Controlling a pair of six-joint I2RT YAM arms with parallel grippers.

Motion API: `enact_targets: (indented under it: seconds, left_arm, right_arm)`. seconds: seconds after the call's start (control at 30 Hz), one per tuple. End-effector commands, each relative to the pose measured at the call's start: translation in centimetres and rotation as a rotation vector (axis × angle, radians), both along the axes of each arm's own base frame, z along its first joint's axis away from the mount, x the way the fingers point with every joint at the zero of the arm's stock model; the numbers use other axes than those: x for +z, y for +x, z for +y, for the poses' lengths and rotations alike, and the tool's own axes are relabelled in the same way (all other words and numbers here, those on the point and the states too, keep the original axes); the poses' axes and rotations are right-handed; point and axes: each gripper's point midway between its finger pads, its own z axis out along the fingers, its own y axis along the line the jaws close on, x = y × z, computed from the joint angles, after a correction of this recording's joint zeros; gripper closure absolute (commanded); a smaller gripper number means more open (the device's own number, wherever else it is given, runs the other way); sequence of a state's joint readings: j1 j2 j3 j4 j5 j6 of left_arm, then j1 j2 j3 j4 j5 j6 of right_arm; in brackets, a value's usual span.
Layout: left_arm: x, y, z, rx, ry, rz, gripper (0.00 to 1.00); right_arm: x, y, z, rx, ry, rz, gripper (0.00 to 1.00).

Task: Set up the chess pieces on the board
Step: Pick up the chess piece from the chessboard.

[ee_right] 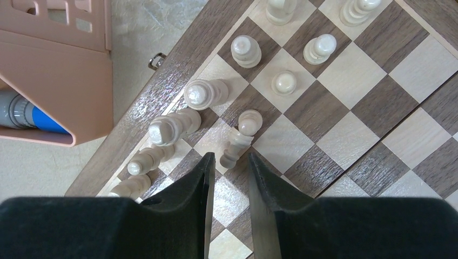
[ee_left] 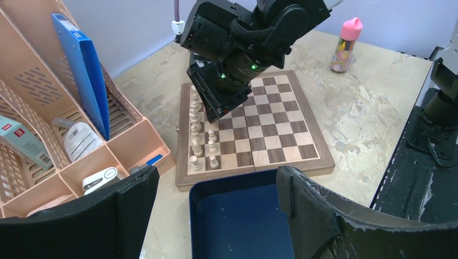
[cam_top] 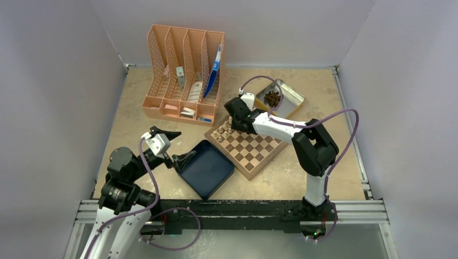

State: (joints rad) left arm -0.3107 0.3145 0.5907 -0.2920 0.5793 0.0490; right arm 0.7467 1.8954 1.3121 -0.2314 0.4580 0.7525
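The board [cam_top: 254, 151] lies mid-table, with several pale chess pieces [cam_top: 227, 128] standing in two rows along its far-left edge. My right gripper [cam_top: 231, 125] hovers over those rows. In the right wrist view its jaws [ee_right: 229, 159] are slightly apart, and a pale pawn [ee_right: 237, 141] lies tipped over at the fingertips, not squeezed. Other pieces [ee_right: 202, 94] stand around it on the board [ee_right: 345, 129]. My left gripper [cam_top: 182, 144] is wide open and empty over the dark blue tray's near-left edge. The left wrist view shows the left gripper [ee_left: 216, 181], the board [ee_left: 281, 129] and the piece rows [ee_left: 197, 140].
The dark blue square tray [cam_top: 208, 170] sits against the board's near-left side and looks empty [ee_left: 243, 221]. A peach desk organizer [cam_top: 183, 75] with a blue folder stands at the back left. A metal tin [cam_top: 289, 97] holding dark pieces is behind the board. A pink-capped bottle [ee_left: 345, 46] stands beyond the board.
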Motion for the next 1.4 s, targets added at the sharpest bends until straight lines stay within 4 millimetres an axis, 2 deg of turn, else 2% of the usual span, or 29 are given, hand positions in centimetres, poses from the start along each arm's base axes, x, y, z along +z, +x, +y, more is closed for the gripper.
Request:
enact_targets:
  seconds: [0.0,0.43,0.67,0.9,1.03,1.07,1.13,1.27,1.37]
  left_arm:
    - [0.3,0.2,0.2,0.012,0.0,-0.031,0.2]
    - [0.3,0.3,0.2,0.015,0.001,-0.028,0.2]
    - [0.2,0.4,0.1,0.016,0.004,-0.023,0.2]
    - [0.0,0.5,0.1,0.012,0.006,-0.015,0.2]
    - [0.0,0.6,0.1,0.019,0.0,-0.005,0.2]
    - [0.0,0.7,0.1,0.024,-0.006,0.0,0.19]
    - [0.1,0.8,0.2,0.034,-0.016,0.004,0.11]
    - [0.5,1.0,0.3,0.055,-0.045,0.019,0.1]
    - [0.8,1.3,0.6,0.084,-0.075,0.028,0.1]
  right_arm:
    - [0.4,0.5,0.0,-0.024,0.009,-0.027,0.69]
    - [-1.2,0.1,-0.3,-0.019,-0.013,-0.005,0.69]
    - [-1.4,-0.5,-0.7,0.0,-0.02,0.003,0.81]
    - [-0.3,-2.1,-1.5,0.038,-0.009,0.008,0.85]
    - [-0.3,-3.3,-1.9,0.085,-0.011,0.032,0.86]
    - [-0.4,-3.6,-2.0,0.093,-0.016,0.035,0.87]
    - [-0.5,-4.1,-2.3,0.113,-0.021,0.041,0.87]
    - [-0.6,-5.4,-2.7,0.142,-0.013,0.064,0.88]
    - [0.2,-6.1,-2.8,0.186,-0.003,0.064,0.88]
